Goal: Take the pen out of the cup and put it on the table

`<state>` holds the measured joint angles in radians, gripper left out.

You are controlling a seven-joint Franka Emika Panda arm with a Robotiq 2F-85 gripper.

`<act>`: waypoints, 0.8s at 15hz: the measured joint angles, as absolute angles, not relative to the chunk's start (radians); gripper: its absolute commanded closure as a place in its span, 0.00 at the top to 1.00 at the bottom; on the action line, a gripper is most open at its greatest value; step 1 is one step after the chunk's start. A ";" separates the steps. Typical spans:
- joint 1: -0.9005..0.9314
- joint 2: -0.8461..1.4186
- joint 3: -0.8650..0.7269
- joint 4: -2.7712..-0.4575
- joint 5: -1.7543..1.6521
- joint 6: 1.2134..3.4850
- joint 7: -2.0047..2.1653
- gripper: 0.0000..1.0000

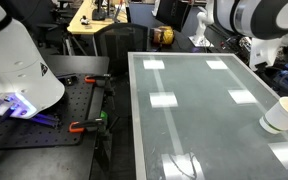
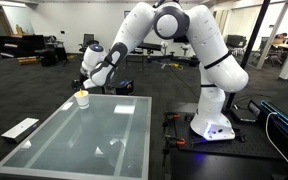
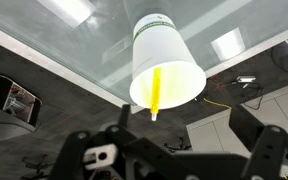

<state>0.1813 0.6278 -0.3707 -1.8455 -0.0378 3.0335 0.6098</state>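
One pen (image 3: 156, 92) stands in one cup (image 3: 165, 62), and there is one claw (image 3: 179, 135) to fetch it; no second pen or cup shows in any view. The cup sits on the table (image 1: 184, 80) near a corner, close to the edge, as both exterior views show (image 2: 81, 98). In the wrist view the pen leans against the cup's inner wall, its upper end just past the rim on the side facing the claw. The claw hovers apart from the cup, jaws spread wide and holding nothing. The pen looks thin, stiff and very light, probably smooth enough to slip or swivel in a loose pinch; the best hold is likely on the end that clears the rim, with the jaws closing across the shaft. The cup seems paper-light and unweighted, so a nudge to its rim, or a pull at an angle, could tip it or slide it over the glossy glass towards the edge; lifting along the pen's own lean should avoid dragging it.
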 measured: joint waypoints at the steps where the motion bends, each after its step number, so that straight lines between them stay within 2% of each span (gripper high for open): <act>1: 0.181 0.628 -0.371 -1.845 -0.038 3.034 0.610 1.00; 7: 0.177 0.636 -0.358 -1.845 -0.009 3.034 0.586 1.00; 10: 0.176 0.642 -0.345 -1.842 0.006 3.034 0.568 0.88; 12: 0.176 0.645 -0.342 -1.838 0.009 3.034 0.568 0.72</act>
